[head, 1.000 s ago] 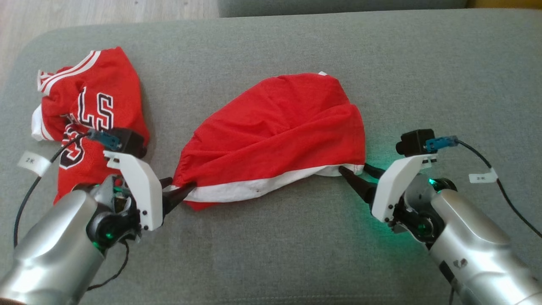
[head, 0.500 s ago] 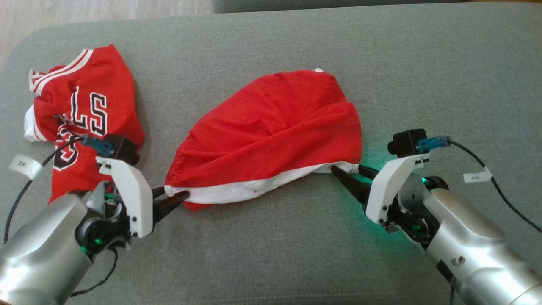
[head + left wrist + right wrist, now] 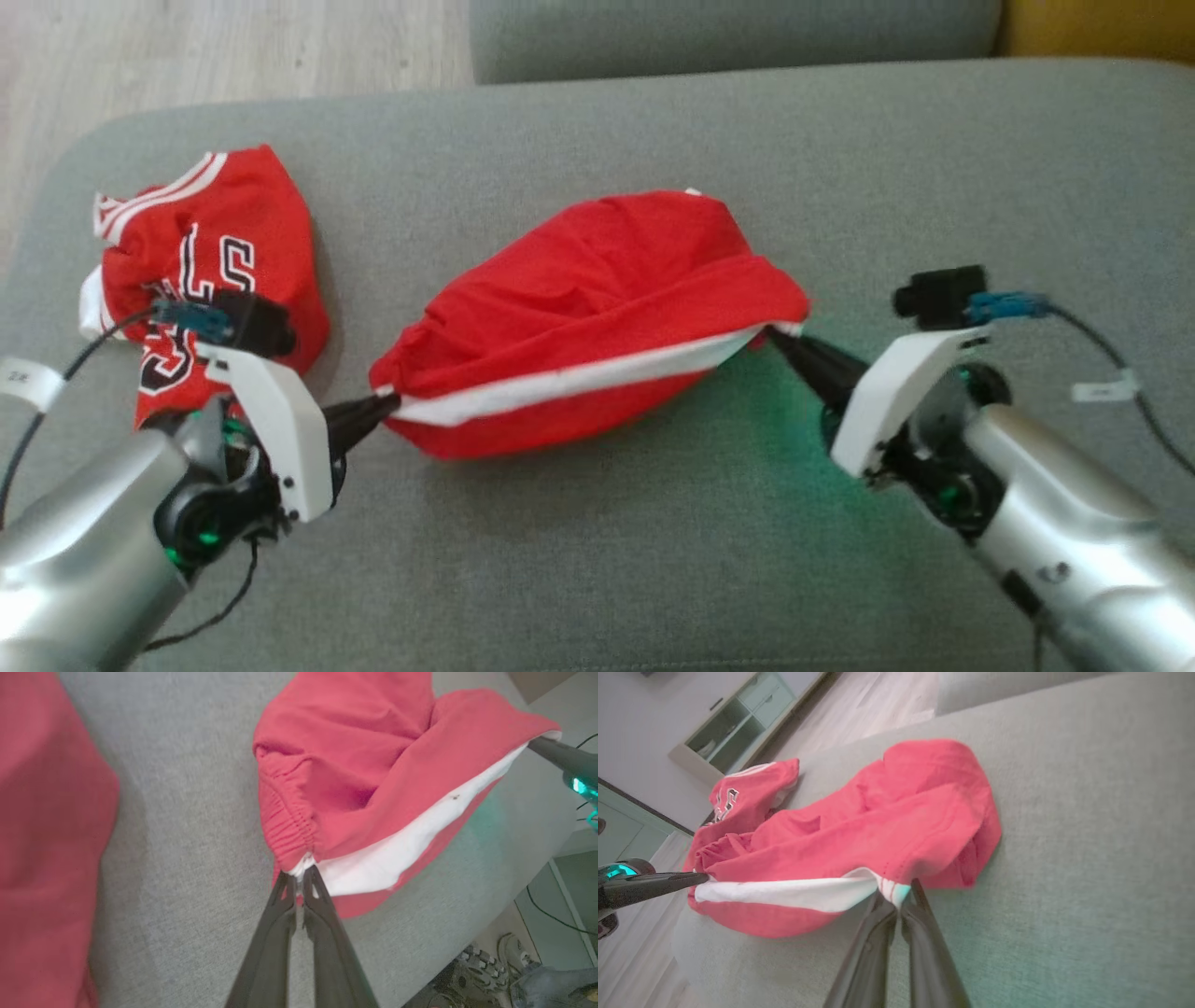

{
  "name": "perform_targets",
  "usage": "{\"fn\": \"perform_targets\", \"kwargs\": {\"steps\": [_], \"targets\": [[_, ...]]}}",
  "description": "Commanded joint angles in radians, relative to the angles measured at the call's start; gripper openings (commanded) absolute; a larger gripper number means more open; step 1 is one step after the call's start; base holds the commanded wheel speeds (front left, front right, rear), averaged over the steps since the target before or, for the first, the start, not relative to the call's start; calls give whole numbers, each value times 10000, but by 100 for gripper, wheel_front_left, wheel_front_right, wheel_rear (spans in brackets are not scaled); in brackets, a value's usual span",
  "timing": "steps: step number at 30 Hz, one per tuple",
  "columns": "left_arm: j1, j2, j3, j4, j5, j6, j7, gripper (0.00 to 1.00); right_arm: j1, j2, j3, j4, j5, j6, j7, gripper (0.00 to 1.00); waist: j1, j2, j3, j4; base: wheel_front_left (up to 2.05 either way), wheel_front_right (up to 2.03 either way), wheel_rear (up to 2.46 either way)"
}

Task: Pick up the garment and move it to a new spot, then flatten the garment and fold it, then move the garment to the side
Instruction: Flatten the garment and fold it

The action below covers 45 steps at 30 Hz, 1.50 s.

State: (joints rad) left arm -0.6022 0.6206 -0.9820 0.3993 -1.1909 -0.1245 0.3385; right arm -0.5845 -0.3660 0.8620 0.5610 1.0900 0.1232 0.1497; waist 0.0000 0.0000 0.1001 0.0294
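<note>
**A:** What has changed in the last second?

**B:** Both pairs of fingers stood spread at the ends of the white band. They have now closed on it, and that near edge has come up off the cushion. The head camera has tipped too, so the shift of the whole scene is not the things moving.

**A:** Take me across, left to right.

**B:** Far left, a lettered red jersey (image 3: 210,271) lies crumpled and untouched. Next, the left gripper (image 3: 390,407) has its fingers clenched on the gathered waistband corner of the garment (image 3: 597,299). The garment sits mid-cushion on the grey sofa seat (image 3: 653,560), its far part resting there and the band stretched taut between the two holds. At the right, the right gripper (image 3: 780,341) is clamped on the band's other corner.

**A:** Which step is this?

**B:** The pick-up, I'd judge. Nothing is flattened or folded yet.

**A:** And next?

**B:** Raise both arms together, keep the band taut, and carry the cloth to open seat clear of the jersey. The holds look thin, right at the tips, so a jerk might slip a corner.
</note>
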Motion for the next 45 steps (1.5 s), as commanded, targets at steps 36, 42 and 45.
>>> {"fn": "perform_targets", "kwargs": {"steps": [36,42,45], "targets": [[-9954,-3485,1617,5301,1358,-55,-3122,0,-9360,-1795,249,564,608,75,-2170,0,0,0,2973,-829,0,0,0],[-7312,-2877,257,4269,483,-59,-2115,0,-6985,-2517,1960,-27,1155,75,-1224,0,0,0,2382,-948,0,0,0],[-6124,-2482,-74,3818,-306,-59,-1291,0,-5966,-2943,2620,-408,1599,75,-577,0,0,0,1875,-986,0,0,0]]}}
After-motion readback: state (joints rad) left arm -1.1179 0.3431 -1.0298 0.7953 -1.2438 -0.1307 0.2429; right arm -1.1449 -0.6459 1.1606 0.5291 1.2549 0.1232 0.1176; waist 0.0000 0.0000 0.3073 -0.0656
